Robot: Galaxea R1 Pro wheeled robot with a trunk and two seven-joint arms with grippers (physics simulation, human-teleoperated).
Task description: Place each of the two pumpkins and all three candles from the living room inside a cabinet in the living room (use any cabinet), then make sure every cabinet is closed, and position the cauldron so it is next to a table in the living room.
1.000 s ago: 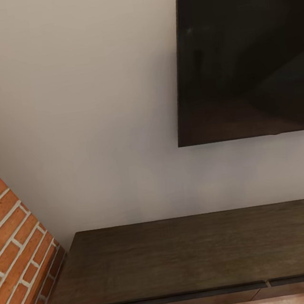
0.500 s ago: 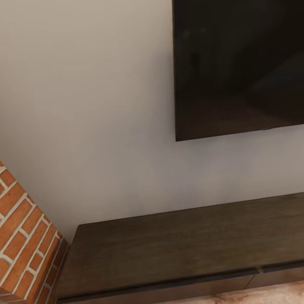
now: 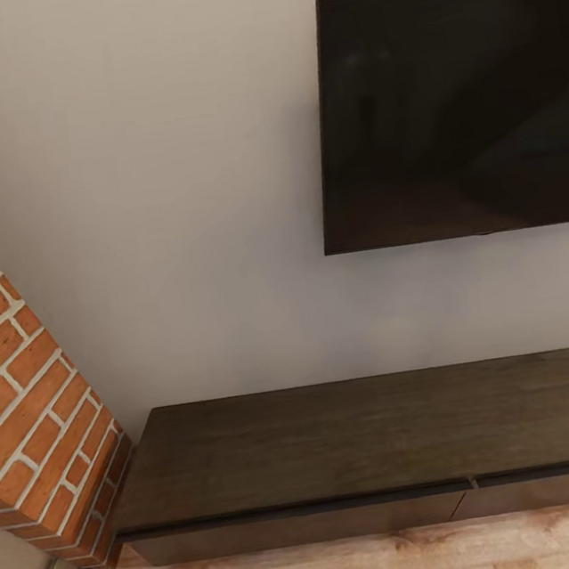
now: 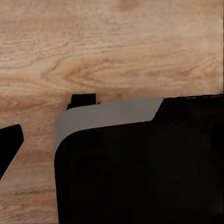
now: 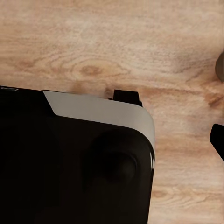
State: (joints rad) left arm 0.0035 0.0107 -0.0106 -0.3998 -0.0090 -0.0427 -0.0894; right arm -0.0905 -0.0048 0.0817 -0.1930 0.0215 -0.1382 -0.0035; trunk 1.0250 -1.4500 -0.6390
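The cabinet [image 3: 367, 431], a long low dark-brown wood unit, stands against the wall straight ahead in the head view. Its flat drawer fronts [image 3: 298, 527] sit flush and shut, with a seam between two of them toward the right. Its top is bare. The pumpkins, candles, cauldron and table are out of view. Both wrist views look down at wood floor and my own dark base [image 4: 140, 172] [image 5: 70, 163]. A single dark fingertip [image 4: 9, 144] pokes in at the left wrist view's edge, and another fingertip [image 5: 218, 137] in the right wrist view.
A black TV [image 3: 450, 110] hangs on the pale wall above the cabinet's right part. A red brick column [image 3: 30, 399] juts out at the left, beside the cabinet's end. Light wood floor [image 3: 358, 567] runs in front of the cabinet.
The whole head picture has shifted: the cabinet sits higher in it, more floor and more of the brick column show. The camera moved; the things stayed put.
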